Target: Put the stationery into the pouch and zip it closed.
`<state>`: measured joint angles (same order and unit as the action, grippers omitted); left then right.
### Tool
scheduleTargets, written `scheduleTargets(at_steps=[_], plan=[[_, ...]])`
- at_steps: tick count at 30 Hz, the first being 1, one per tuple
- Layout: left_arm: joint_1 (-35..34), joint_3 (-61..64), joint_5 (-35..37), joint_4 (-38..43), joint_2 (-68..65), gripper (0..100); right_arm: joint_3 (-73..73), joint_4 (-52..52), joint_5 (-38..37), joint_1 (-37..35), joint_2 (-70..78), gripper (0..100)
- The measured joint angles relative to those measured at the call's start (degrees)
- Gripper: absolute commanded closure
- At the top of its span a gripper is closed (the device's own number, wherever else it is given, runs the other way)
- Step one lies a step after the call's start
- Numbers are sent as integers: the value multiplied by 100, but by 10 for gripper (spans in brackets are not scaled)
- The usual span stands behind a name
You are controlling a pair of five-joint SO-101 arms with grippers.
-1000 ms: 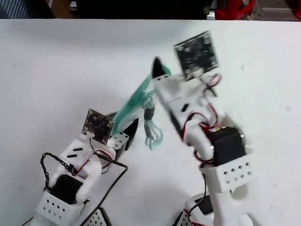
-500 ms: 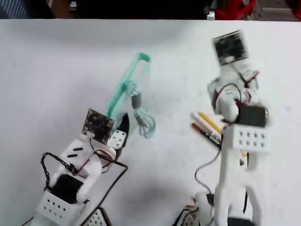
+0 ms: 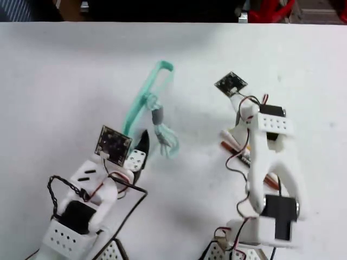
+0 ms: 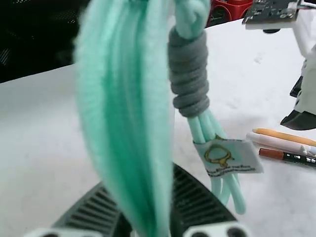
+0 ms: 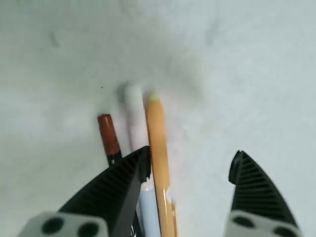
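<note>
One second on this white tabletop and the whole setup flipped. The right arm was up at the far end of the translucent mint-green zip pouch, and now it has swung away and folded down over the stationery. The left arm hasn't budged, and the left claw is clamped on the pouch's near edge.

The pouch swung round a bit when the right arm left. It has sat put for the last half second, well apart from the pens.

Over at the pens, the right claw is spread wide. The orange pencil sits between its fingers, just beside one of them, packed tight against the white pen and the brown-capped marker.

My read is it's done prepping the pouch and is lining up the first pick. All three are out on the tabletop, so loading hasn't started and the zip is a long way off. Can't tell if the pouch mouth is actually open.
</note>
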<state>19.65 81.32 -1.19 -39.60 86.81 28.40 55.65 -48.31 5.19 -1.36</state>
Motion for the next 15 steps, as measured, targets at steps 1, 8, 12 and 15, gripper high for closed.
scheduleTargets(at_steps=[1,8,12,15], plan=[[0,0,0,9,0,947,0,-105,0,0,185,794],[0,0,0,9,0,947,-422,-457,-35,35,1248,878],[0,0,0,9,0,947,-721,-193,-35,0,1433,878],[0,0,0,9,0,947,-738,-158,-53,0,1433,878]])
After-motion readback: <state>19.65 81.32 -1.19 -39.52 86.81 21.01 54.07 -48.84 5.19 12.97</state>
